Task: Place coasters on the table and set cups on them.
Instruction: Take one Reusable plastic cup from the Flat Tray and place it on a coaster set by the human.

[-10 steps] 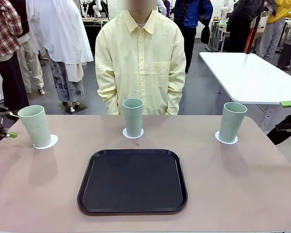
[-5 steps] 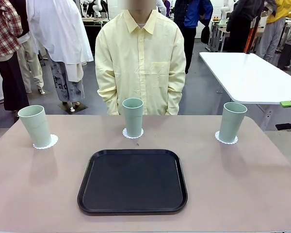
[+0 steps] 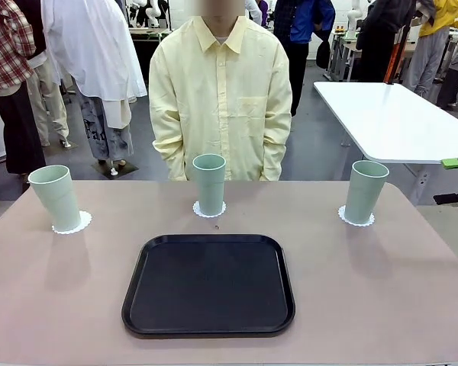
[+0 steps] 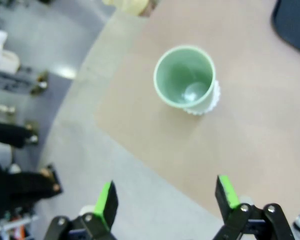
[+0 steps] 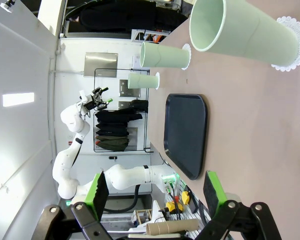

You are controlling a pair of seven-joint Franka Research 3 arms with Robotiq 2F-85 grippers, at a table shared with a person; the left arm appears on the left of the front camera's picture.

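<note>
Front view: cups [image 3: 209, 184] upright on coasters [image 3: 209, 210]

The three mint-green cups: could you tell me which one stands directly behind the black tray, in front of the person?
The middle cup, on its coaster just beyond the tray's far edge. The left cup and right cup stand near the table's far corners.

Tray [image 3: 208, 284] blocks table [image 3: 382, 290] centre; three cups [image 3: 209, 184] line far edge.

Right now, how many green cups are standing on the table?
3. The left cup stands near the table's left edge, the middle cup on the far side before the person, and the right cup near the right edge. Each is on a coaster.
</note>
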